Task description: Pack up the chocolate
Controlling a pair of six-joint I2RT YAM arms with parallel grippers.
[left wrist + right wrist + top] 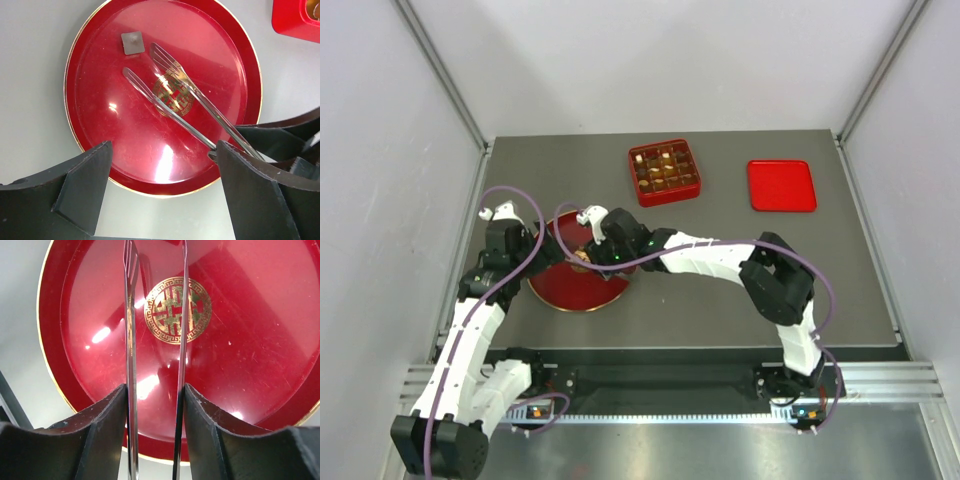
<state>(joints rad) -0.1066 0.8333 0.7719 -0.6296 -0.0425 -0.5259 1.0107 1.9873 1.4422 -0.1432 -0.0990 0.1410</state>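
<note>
I judge the packing nearly done: the box (670, 198), upper middle in the top view, looks mostly filled, one greyish square chocolate (133, 42) waits upper left on the plate (100, 140) in the left wrist view, my right gripper (155, 405) clamps the tongs (131, 340) just beside it, and my left gripper (162, 150) gapes empty.

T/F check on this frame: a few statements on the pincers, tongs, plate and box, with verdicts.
1. The right pincer holds metal tongs over the round red plate. True.
2. The left pincer is shut on a chocolate. False: it is open and empty.
3. One small square piece lies on the plate. True.
4. The tongs' tips grip that piece. False: the tips are spread and hold nothing.
5. The red lid covers the compartment box. False: it lies beside the box, which is open.
</note>
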